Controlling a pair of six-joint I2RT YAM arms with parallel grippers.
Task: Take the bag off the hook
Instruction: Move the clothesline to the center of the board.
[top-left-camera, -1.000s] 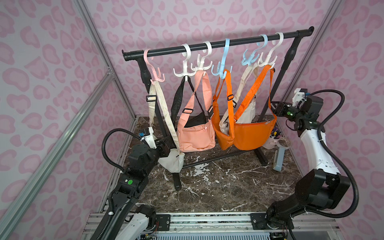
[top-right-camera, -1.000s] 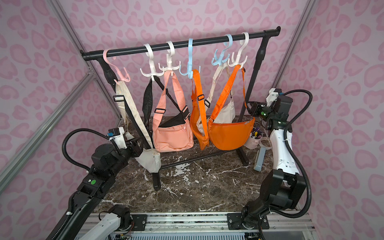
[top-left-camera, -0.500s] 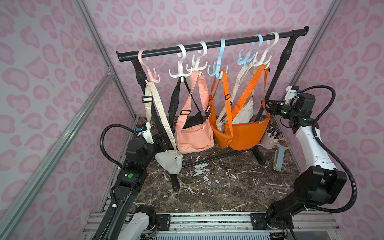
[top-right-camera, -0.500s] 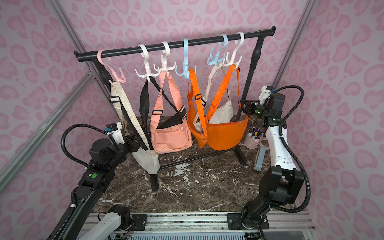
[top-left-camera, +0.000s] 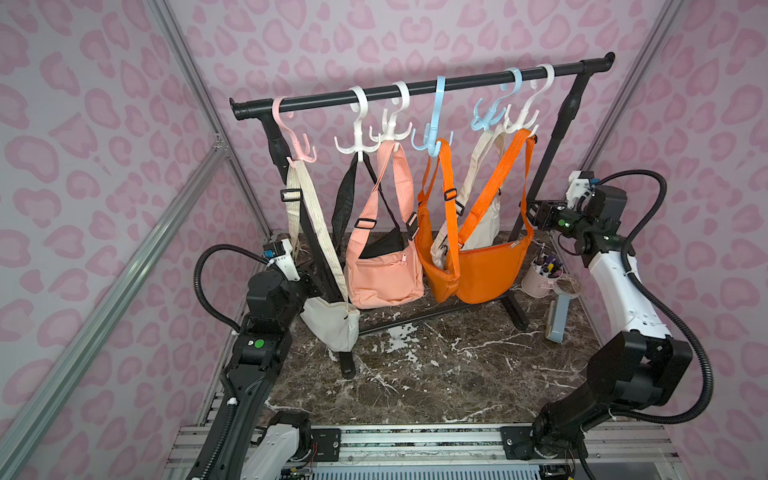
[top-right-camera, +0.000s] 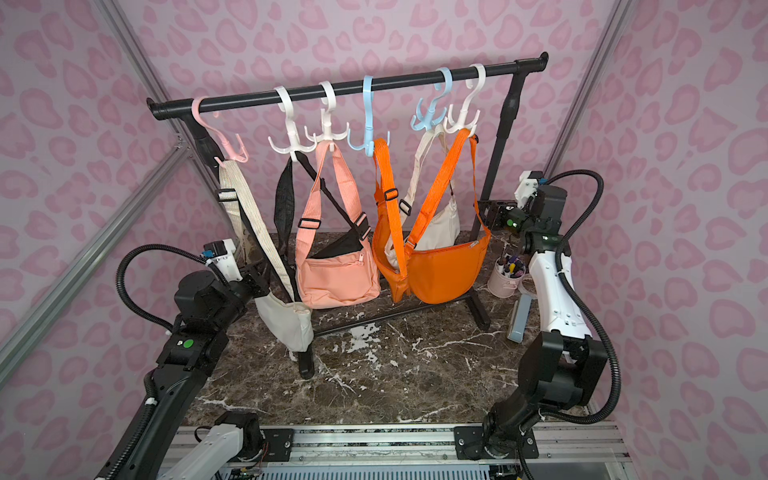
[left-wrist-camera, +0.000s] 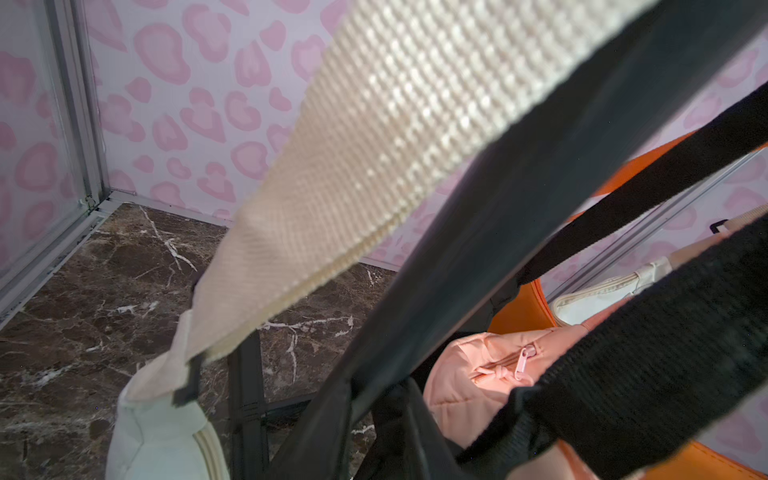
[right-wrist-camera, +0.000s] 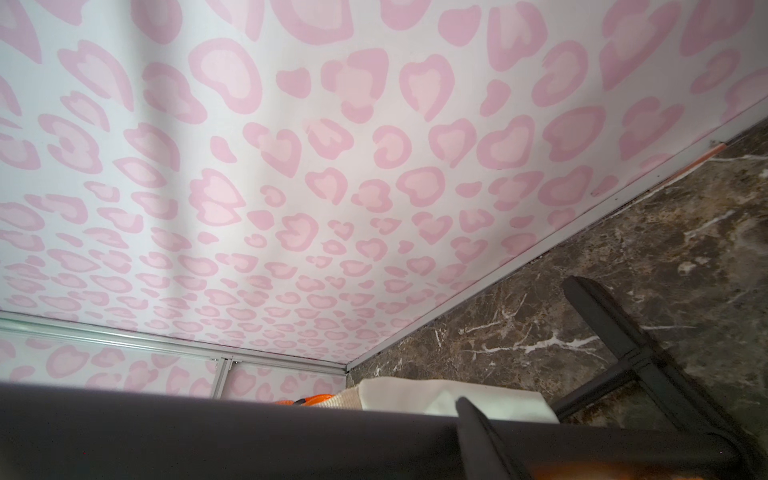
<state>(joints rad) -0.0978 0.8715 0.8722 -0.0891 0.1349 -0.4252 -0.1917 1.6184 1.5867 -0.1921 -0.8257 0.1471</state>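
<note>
A black garment rack (top-left-camera: 415, 88) is standing on the marble tabletop (top-left-camera: 436, 374), carrying 6 plastic hooks along its rail. The cream bag (top-left-camera: 332, 328) is hanging from the pink hook (top-left-camera: 297, 145) at the rail's left end. Its woven cream strap (top-left-camera: 316, 216) is running down across the rack's left upright, and its body is dangling low in front of that upright, just above the tabletop.

The left gripper (top-left-camera: 309, 276) is sitting just behind that strap and right beside the bag's body. The strap and the upright are covering its fingers in both top views. In the left wrist view the cream strap (left-wrist-camera: 374, 166) is crossing very close to the lens and both fingertips are showing at the bottom edge, around the rack's upright.

The right gripper (top-left-camera: 536, 212) is gripping the rack's right upright, well apart from the cream bag. The right wrist view is showing the wall, the tabletop and a foot of the rack, with a blurred dark bar (right-wrist-camera: 249, 436) along the bottom edge.

A salmon-pink bag (top-left-camera: 382, 278), with a black one partly behind it, and an orange bag (top-left-camera: 486, 274) are hanging further along the rail. A pink cup of pens (top-left-camera: 540, 282) is standing beside the rack's right foot.
</note>
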